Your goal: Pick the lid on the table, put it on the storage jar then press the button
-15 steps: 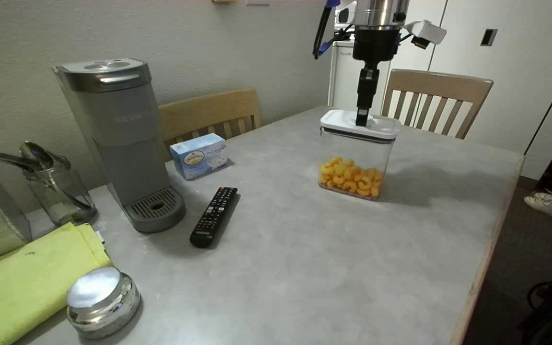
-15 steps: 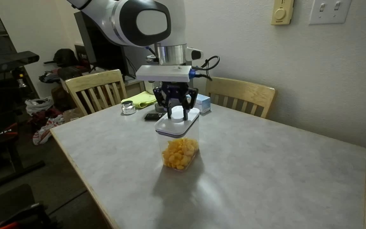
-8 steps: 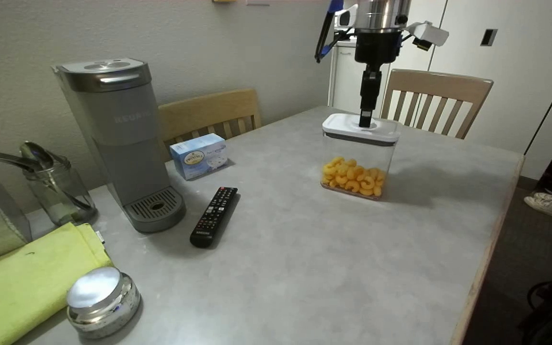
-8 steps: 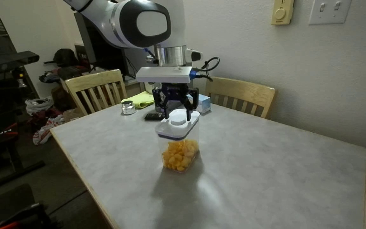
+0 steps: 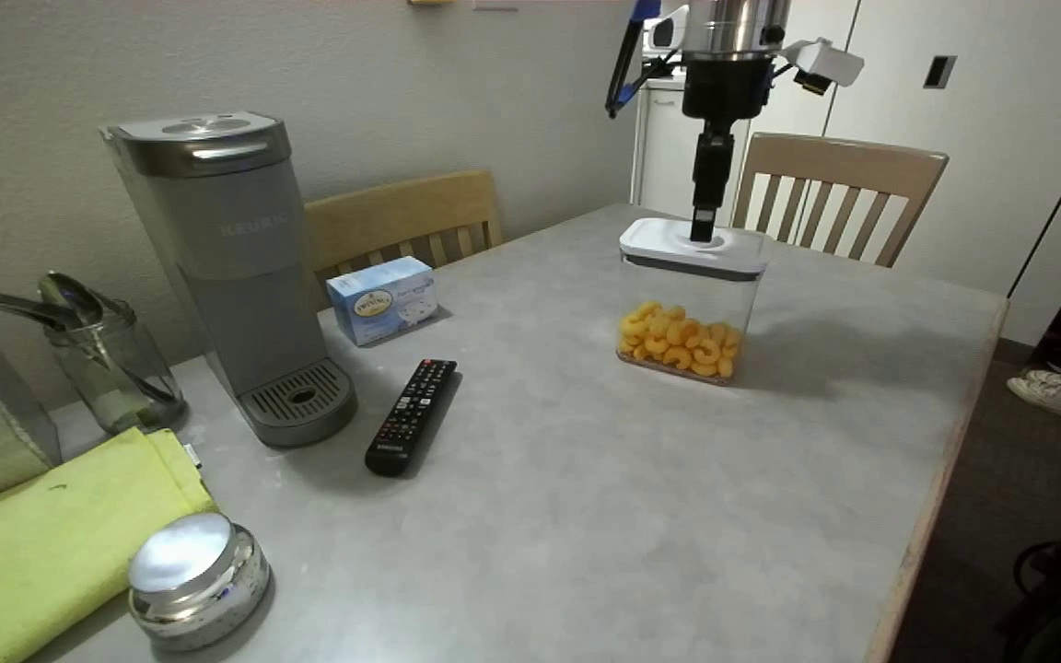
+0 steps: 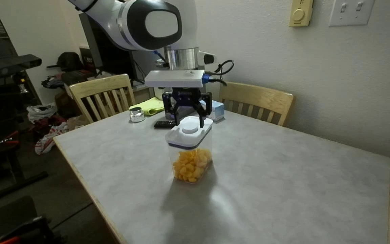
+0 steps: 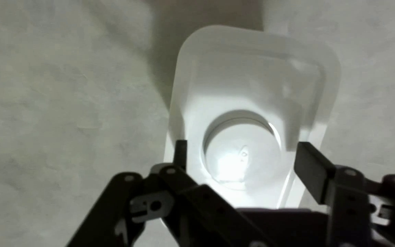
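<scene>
Points straight down with the gripper, low over the middle of the lid, jaws spread apart. Straddles the button, in the wrist view, with the fingers: one at 9 o'clock of that raised white disc, one at 3 o'clock, each apart from its edge by a strip of bare lid. Has the button almost midway between the fingertips, bright with glare toward 7 o'clock. Shows most of the lid's top stretching off toward 12 o'clock; hides some toward 6 behind the gripper's own body. Cannot tell about contact between fingertips and lid.

As for the lid, sits on top of the storage jar, at 6 o'clock from the gripper in both exterior views, with a dark band just under its white edge. Stands upright below, as to the jar, on the grey table, with yellow-orange pieces heaped in its lower part.

Farther out, in an exterior view with the jar at the dial's centre, takes in the black remote near 8 o'clock, the light-blue box at 9, the coffee machine beyond it, also at 9, and a glass of cutlery farther still. Has the metal tin well apart at 8 o'clock, just beside the yellow cloth.
</scene>
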### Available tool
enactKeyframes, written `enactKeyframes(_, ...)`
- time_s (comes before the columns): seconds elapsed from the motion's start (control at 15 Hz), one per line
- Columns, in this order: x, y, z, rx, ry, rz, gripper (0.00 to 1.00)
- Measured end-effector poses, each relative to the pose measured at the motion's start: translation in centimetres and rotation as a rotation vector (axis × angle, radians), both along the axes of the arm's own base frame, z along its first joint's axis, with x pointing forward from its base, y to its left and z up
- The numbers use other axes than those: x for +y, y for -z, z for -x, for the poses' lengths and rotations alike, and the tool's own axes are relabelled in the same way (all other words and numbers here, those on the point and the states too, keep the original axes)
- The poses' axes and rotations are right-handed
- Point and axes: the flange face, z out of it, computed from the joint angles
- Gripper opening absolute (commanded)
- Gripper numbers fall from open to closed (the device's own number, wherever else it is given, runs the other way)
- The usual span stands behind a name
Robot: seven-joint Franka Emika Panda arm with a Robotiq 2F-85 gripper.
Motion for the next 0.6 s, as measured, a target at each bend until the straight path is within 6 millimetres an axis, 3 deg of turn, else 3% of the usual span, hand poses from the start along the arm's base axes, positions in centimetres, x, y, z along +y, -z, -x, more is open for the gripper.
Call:
enactKeyframes(0.47,-0.24,-1.0,0.0,-0.016,0.004,0.002,0.04)
enactKeyframes(0.6,-0.27,-1.04,0.01,-0.017,0.005,0.001,0.0)
